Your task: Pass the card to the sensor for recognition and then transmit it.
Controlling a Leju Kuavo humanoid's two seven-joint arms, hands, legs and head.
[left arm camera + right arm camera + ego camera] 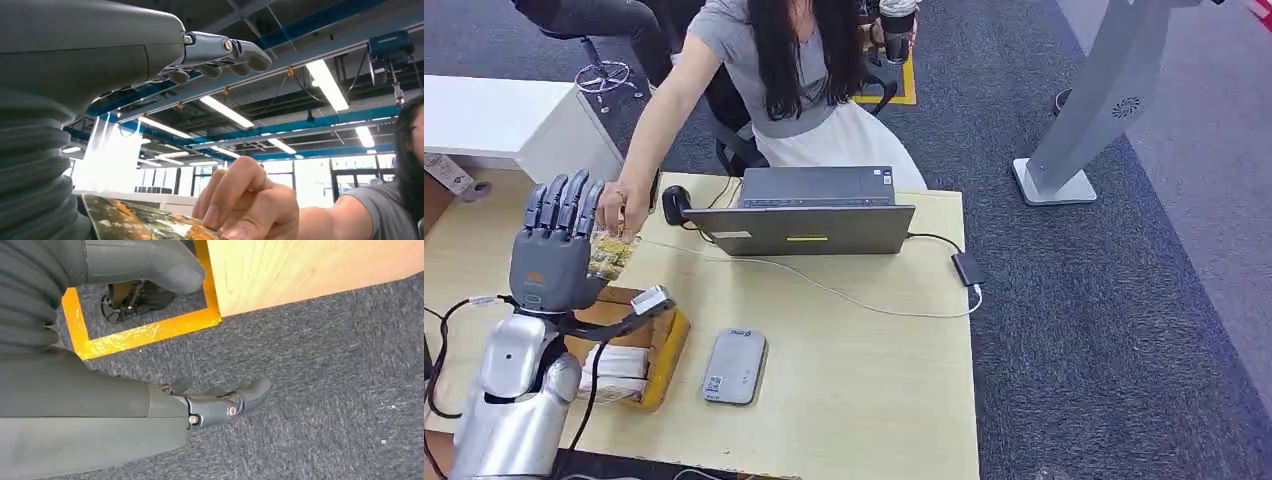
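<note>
Handover is the step we judge to be in hand. Our left hand (554, 245) is raised above the table (874, 380) with its fingers upright, and the card (609, 255) stands against its palm side, between our hand and the person's hand (621, 212). The person's fingers (235, 200) pinch the edge of the card, as we see in the left wrist view. Whether our own thumb presses on the card we cannot tell, because the back of the hand hides it. Our right hand (220, 402) hangs beside the table over the carpet, fingers loosely apart, holding nothing.

Some risks we see from here. If the person lets go of the card before we have a firm grip, it can fall on the open box (639, 355) below. If the person holds on while we pull, the card can bend. The grey sensor (735, 366) lies flat on the table, well apart from the card.
</note>
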